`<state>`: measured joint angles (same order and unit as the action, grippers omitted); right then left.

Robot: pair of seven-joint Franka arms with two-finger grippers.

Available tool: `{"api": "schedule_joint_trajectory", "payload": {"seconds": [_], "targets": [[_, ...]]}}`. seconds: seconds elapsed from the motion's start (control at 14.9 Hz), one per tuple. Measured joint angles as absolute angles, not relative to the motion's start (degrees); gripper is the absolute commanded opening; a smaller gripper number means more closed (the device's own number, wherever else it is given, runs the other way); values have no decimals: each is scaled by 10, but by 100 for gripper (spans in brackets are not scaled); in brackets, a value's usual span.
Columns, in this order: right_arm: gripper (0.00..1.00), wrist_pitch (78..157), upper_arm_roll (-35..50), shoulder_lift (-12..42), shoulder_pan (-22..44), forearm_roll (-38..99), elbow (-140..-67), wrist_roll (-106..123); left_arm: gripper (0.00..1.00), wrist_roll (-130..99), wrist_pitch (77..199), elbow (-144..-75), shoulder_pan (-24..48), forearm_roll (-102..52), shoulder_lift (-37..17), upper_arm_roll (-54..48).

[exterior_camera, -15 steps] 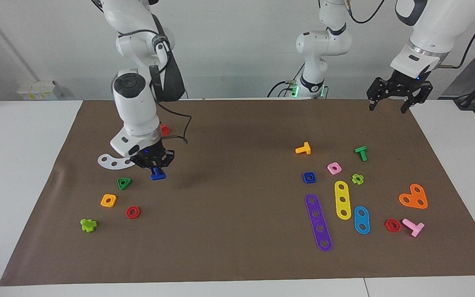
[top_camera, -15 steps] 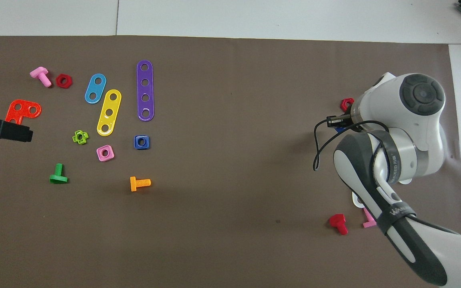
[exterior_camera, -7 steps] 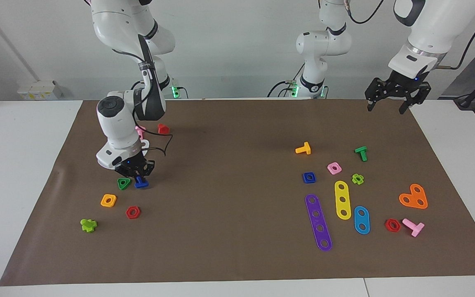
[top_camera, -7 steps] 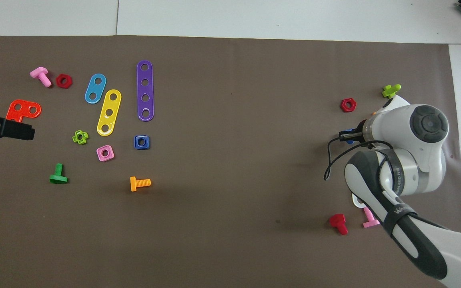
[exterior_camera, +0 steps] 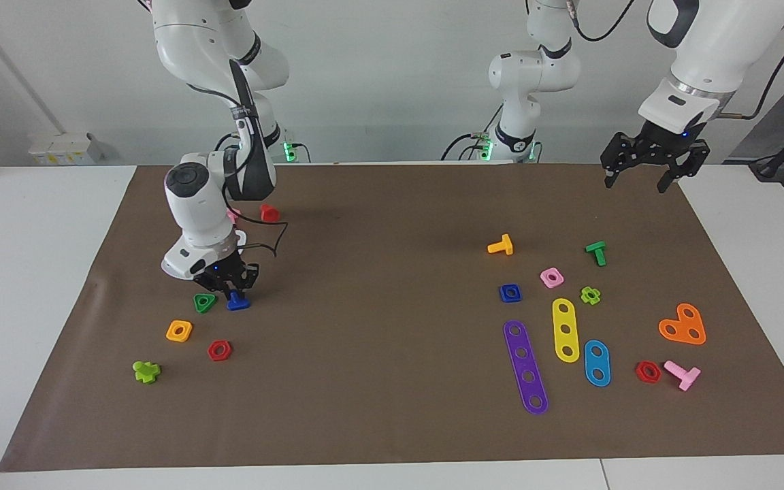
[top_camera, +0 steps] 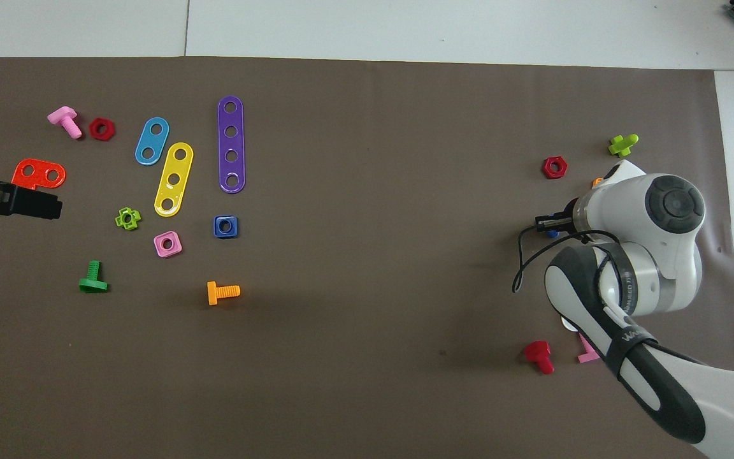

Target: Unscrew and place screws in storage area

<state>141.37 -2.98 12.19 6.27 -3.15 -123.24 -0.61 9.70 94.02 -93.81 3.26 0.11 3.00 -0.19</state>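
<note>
My right gripper (exterior_camera: pixel 234 291) is low over the mat, opening around the shank of the small blue screw (exterior_camera: pixel 237 303), whose flat head is down at the mat. The screw sits beside the green triangular nut (exterior_camera: pixel 204 302), within the storage area with the orange nut (exterior_camera: pixel 179 331) and red nut (exterior_camera: pixel 219 350). The white curved strip (exterior_camera: pixel 239 237) is mostly hidden under the right arm. In the overhead view only a bit of the blue screw (top_camera: pixel 552 234) shows under the right gripper (top_camera: pixel 544 222). My left gripper (exterior_camera: pixel 645 178) is open, raised and waiting over the mat's edge at the left arm's end.
A lime cross piece (exterior_camera: pixel 146 371), a red screw (exterior_camera: pixel 269 212) and a pink screw (exterior_camera: pixel 231 216) lie around the storage area. Toward the left arm's end lie purple (exterior_camera: pixel 525 366), yellow (exterior_camera: pixel 565 329) and blue (exterior_camera: pixel 597 362) strips, a blue square nut (exterior_camera: pixel 510 292), an orange screw (exterior_camera: pixel 501 246) and a green screw (exterior_camera: pixel 596 252).
My right gripper carried the blue screw down from above the mat to beside the green triangular nut. The right arm folded lower. The left gripper barely moved.
</note>
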Motion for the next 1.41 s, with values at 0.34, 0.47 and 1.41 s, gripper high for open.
{"api": "schedule_joint_trajectory", "payload": {"seconds": [0.34,0.47,1.41], "targets": [[100,1335,-28,110,64,-29,-1166,-84,100,97,895,-937,33,1,36,-2],[100,1236,-29,94,61,-29,-1093,-94,100,97,886,-937,33,1,42,-2],[100,901,-30,-27,16,-13,-961,-90,100,97,882,-938,32,1,45,1]]}}
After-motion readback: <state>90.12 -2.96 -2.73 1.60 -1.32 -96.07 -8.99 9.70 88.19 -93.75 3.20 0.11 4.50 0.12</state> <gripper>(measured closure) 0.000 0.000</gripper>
